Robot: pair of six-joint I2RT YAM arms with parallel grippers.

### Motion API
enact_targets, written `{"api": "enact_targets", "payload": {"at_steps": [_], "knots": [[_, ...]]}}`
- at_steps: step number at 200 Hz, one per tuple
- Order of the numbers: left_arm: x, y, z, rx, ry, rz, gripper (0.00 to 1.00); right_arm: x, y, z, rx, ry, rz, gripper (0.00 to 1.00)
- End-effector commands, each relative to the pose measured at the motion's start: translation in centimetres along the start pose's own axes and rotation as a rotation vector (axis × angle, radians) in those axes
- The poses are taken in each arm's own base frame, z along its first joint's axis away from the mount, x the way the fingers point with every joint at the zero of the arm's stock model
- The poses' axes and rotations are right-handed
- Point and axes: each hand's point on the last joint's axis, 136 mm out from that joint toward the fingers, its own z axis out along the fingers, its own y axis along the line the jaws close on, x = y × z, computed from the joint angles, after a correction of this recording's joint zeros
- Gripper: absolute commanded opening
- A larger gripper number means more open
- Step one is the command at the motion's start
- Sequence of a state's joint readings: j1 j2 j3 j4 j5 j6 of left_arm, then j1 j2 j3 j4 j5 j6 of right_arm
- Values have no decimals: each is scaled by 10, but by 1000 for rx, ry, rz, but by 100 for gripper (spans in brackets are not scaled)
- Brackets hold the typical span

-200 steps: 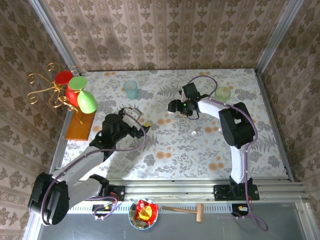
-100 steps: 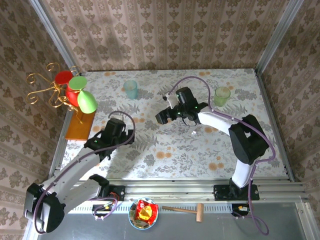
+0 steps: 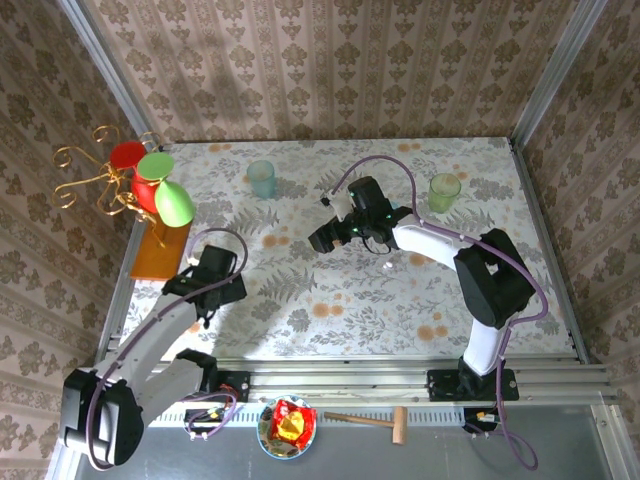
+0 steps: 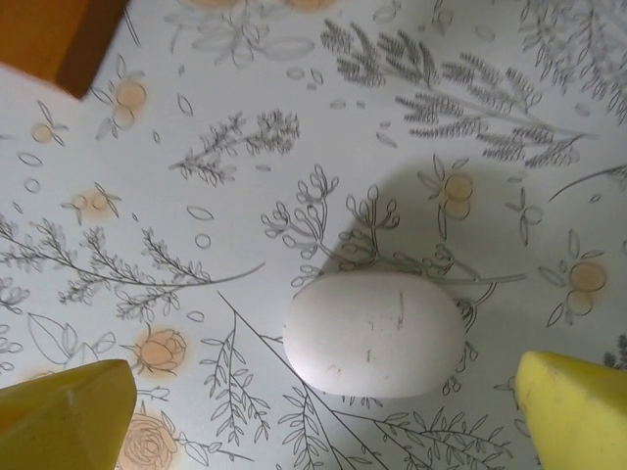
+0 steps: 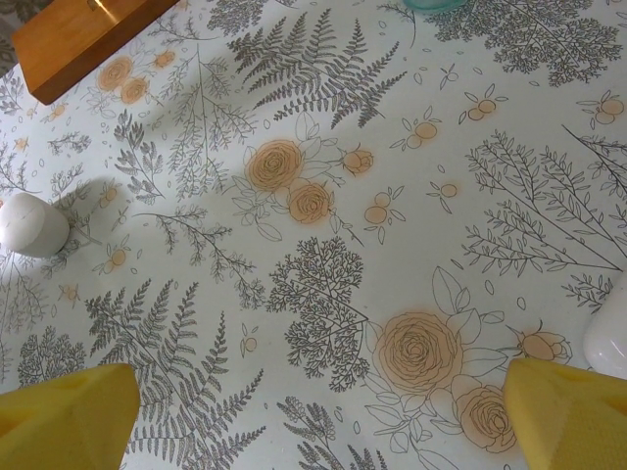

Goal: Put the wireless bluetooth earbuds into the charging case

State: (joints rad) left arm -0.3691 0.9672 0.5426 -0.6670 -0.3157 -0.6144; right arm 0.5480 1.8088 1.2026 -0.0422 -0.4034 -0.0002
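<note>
No lettering, number or brand can be read. Faint grey marks are seen on the white pebble-shaped case (image 4: 374, 333) on the bench (image 4: 294, 147), but nothing legible is formed by them.

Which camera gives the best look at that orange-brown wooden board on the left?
The top external view: the wooden board is seen from above along nearly its whole length. Each wrist view catches just one corner of it, at the top left of the picture.
</note>
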Motion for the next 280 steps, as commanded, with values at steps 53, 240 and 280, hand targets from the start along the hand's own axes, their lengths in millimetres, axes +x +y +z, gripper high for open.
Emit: {"api": "enact_targets", "payload": {"at_steps": [53, 240, 280], "knots": [[13, -14, 27, 35, 87, -38, 89, -12, 4, -11, 11, -27, -20, 96], [6, -87, 21, 156, 71, 87, 56, -17, -25, -44, 61, -133, 126, 95], [12, -152, 19, 217, 86, 207, 57, -10, -34, -51, 84, -148, 157, 95]]}}
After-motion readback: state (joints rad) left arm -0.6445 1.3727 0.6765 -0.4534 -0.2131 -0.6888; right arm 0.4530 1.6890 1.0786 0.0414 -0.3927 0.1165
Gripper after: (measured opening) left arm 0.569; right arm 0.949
